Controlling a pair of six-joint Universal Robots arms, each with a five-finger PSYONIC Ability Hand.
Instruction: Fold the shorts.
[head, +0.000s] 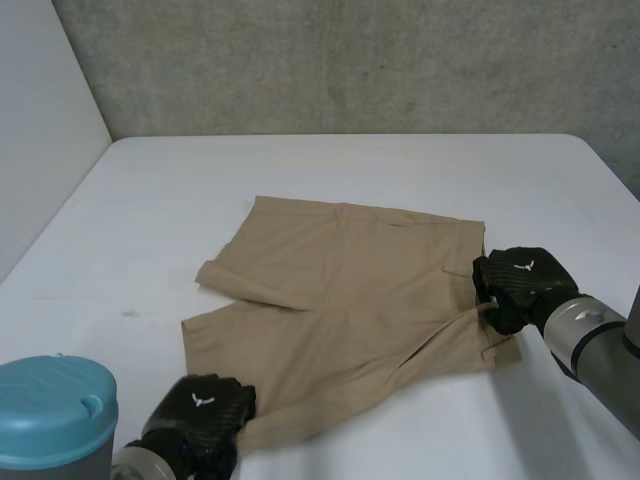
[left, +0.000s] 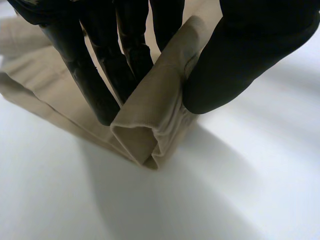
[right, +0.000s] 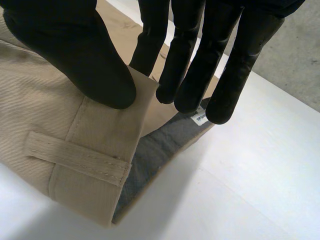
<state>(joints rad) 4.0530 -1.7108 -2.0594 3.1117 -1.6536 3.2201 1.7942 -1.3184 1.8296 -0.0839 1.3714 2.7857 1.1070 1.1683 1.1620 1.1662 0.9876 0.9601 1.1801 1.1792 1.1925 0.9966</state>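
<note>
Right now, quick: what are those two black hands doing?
Left hand: closed, pinching the shorts at a leg hem.
Right hand: closed, pinching the shorts at the waistband.

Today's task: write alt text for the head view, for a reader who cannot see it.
Tan shorts lie spread on a white table, waistband toward the robot's right. The black right hand holds the waistband near its middle, and the black left hand holds the hem of the nearer leg. A grey wall stands behind the table.
</note>
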